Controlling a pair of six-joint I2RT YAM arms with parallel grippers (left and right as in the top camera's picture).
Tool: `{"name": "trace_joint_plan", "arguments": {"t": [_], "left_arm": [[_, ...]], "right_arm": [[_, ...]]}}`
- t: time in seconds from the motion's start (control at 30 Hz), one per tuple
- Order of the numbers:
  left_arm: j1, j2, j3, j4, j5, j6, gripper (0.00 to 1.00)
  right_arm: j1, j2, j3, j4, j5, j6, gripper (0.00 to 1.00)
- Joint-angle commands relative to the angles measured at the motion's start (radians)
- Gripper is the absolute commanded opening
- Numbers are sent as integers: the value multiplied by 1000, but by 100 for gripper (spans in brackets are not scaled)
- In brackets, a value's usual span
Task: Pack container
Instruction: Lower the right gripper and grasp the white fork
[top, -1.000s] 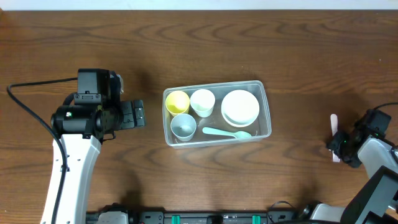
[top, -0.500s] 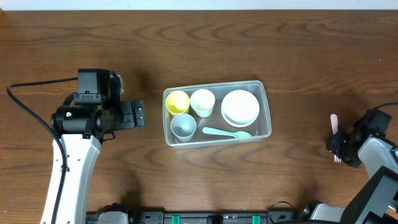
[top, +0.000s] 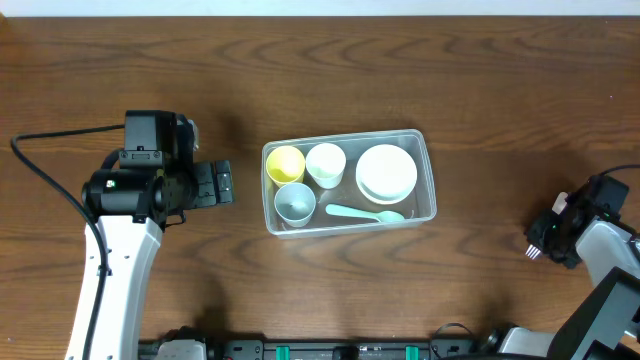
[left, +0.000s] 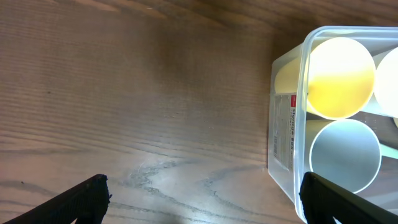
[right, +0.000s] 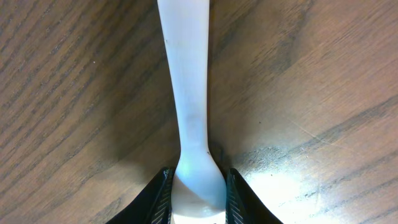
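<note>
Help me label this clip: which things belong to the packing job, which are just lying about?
Job: clear plastic rectangular container; inside it yellow cup, white cup, grey-blue cup, white stacked bowls, teal spoon; white plastic utensil in right claw.
Lying about: brown wooden table, black cable.

Left arm (top: 112, 262): white link ran up from the lower left of the overhead frame to a black wrist at mid-left. Left gripper (top: 224, 184) pointed right and level. In the left wrist view its fingertips (left: 87, 194) sat at the two bottom corners, spread wide.

Right arm (top: 606, 250): at the lower right edge. Right gripper (top: 541, 238) pointed left, its fingers (right: 159, 194) pressed against both sides of a white fork (right: 186, 93).
</note>
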Motion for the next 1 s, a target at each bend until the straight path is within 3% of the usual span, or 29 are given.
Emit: {"name": "trace_joint_plan", "arguments": {"t": [0.0,0.27,0.73,0.97], "left_arm": [[2,-3,1,-1,11,-9,98],[2,-3,1,-1,11,-9,98],[2,-3,1,-1,11,-9,98],[2,-3,1,-1,11,-9,98]], "right_arm": [[13,49,-44,-22,-78,7,22],[13,49,-44,-22,-78,7,20],[13,49,-44,-19,-78,7,1],[13,49,-44,-19,-78,7,1]]}}
